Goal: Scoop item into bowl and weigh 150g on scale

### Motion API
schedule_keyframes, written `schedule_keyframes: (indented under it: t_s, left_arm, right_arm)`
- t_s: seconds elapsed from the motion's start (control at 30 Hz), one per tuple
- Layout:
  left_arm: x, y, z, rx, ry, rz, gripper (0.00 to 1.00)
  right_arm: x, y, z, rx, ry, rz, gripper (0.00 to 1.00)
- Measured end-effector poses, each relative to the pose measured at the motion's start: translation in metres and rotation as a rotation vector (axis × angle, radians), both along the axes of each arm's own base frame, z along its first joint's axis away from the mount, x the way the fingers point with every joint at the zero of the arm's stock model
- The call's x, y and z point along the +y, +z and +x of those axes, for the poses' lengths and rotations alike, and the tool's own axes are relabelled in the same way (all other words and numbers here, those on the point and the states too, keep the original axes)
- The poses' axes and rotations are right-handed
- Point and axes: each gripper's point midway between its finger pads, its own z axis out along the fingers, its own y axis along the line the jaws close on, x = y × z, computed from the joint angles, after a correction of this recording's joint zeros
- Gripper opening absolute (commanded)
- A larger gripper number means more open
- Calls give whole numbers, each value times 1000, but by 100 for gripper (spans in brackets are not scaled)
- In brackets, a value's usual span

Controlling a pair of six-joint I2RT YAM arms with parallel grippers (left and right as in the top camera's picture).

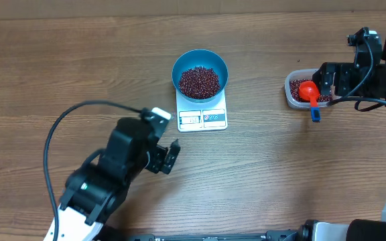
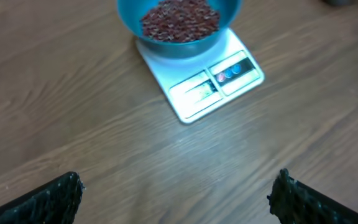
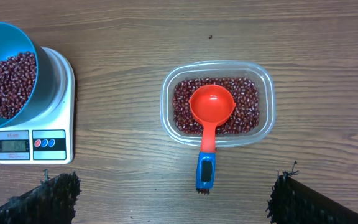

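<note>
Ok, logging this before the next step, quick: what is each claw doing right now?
Left claw: open, holding nothing.
Right claw: open, holding nothing; the scoop lies free, its head in the tub.

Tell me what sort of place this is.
Likely a robotics test bench: two robot arms over a wooden table, a scale bearing a bowl of beans, a tub holding a scoop.

bowl (image 1: pixel 177 67) blue | beans (image 1: pixel 200 81) maroon | scale (image 1: pixel 202 111) white | scoop (image 3: pixel 211 104) red, handle (image 3: pixel 205 174) blue
</note>
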Motion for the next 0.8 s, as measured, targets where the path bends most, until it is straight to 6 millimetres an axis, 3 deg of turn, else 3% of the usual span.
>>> schedule_keyframes:
  t_s: [0.17, 0.4, 0.63, 0.8]
  left_arm:
    - [13, -6, 10, -105, 73, -123, 100]
    - [24, 23, 22, -413, 90, -322, 100]
    - [43, 35, 9, -706, 109, -463, 100]
    - [58, 25, -3, -830, 137, -492, 100]
  right_arm:
    - [0, 0, 0, 0, 0, 0, 100]
    - [0, 0, 0, 0, 0, 0, 100]
    - [0, 0, 0, 0, 0, 0, 100]
    - [0, 0, 0, 0, 0, 0, 100]
